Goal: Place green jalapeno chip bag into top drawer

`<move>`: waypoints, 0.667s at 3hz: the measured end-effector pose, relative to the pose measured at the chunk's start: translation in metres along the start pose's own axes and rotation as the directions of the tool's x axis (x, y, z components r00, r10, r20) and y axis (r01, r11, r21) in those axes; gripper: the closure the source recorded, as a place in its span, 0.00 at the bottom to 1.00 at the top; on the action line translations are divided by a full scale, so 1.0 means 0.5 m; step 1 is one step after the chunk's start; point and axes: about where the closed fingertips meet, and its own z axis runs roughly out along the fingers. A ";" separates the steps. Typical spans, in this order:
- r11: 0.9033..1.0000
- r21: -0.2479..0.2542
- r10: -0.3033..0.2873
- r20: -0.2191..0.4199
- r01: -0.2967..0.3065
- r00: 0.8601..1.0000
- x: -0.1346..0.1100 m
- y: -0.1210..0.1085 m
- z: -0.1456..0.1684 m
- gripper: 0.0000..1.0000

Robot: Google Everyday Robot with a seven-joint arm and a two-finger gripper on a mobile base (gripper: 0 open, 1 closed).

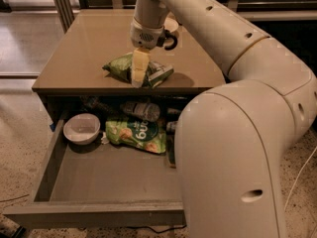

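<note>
Gripper [139, 69] sits down on the green jalapeno chip bag [118, 67] on the table [74, 58]. Whether it grips: cannot tell. Bag likely light, crinkly, slick; pinch a mid-fold. Directly below, top drawer [99, 214] stands open, with bowl [81, 128] below-left and larger green bag [136, 133] and bottle [142, 110] beneath, crowding the back.

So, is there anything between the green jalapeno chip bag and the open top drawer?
Nothing visible blocks it. The gripper is at the green jalapeno chip bag on the table. The top drawer below is open; a bowl, a larger green bag and a bottle lie at its back.
</note>
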 end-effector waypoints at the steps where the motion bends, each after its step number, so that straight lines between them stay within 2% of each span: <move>1: 1.000 -0.008 0.029 0.007 -0.029 1.000 0.003 -0.015 0.014 0.00; 2: 0.999 -0.013 0.045 0.008 -0.045 0.999 0.003 -0.025 0.021 0.00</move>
